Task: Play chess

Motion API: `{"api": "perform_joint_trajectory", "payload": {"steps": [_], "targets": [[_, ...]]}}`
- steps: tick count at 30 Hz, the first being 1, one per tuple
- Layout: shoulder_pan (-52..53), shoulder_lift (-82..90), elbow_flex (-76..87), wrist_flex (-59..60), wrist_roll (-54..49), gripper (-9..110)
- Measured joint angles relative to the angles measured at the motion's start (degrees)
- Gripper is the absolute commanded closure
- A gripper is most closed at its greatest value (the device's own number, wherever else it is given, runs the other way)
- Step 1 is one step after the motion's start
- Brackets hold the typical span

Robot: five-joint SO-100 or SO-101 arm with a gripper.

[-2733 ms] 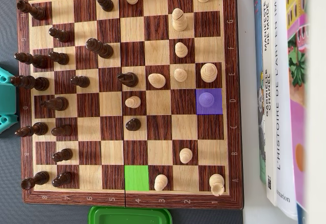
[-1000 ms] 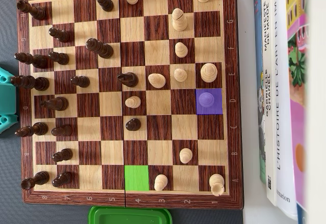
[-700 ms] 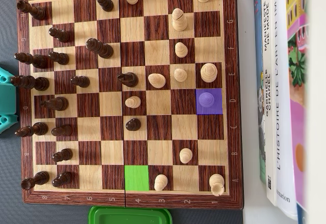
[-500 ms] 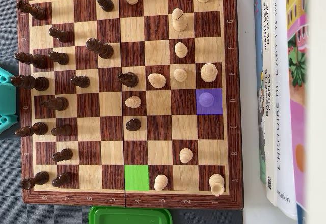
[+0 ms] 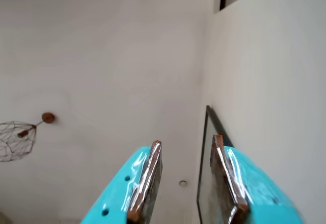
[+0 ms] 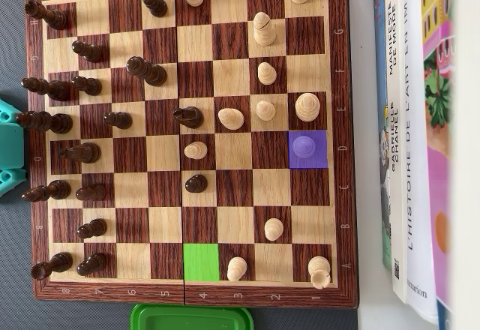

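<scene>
In the wrist view my gripper points up at a pale wall and ceiling. Its turquoise jaws with brown pads stand apart with nothing between them. In the overhead view the wooden chessboard fills the frame. Dark pieces stand mostly along its left side and light pieces are spread over the middle and right. One square is tinted purple with a piece on it. Another square, at the bottom, is tinted green and holds no piece. A turquoise part of the arm shows at the left edge.
Books lie along the board's right side. A green plastic lid sits below the board. In the wrist view a wire lampshade hangs at the left and a dark-framed panel stands behind the right jaw.
</scene>
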Motion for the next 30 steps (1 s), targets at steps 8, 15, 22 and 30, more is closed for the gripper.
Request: {"api": "perform_joint_trajectory", "payload": {"steps": [8, 15, 22, 30], "targets": [[0.0, -5.6, -8.6, 10.4, 0.0, 87], [0.0, -11.5, -14.2, 16.4, 0.0, 87], [-0.3, -13.9, -19.3, 28.1, -4.6, 87], [-0.4, -14.1, -22.9, 45.9, -7.3, 86]]}}
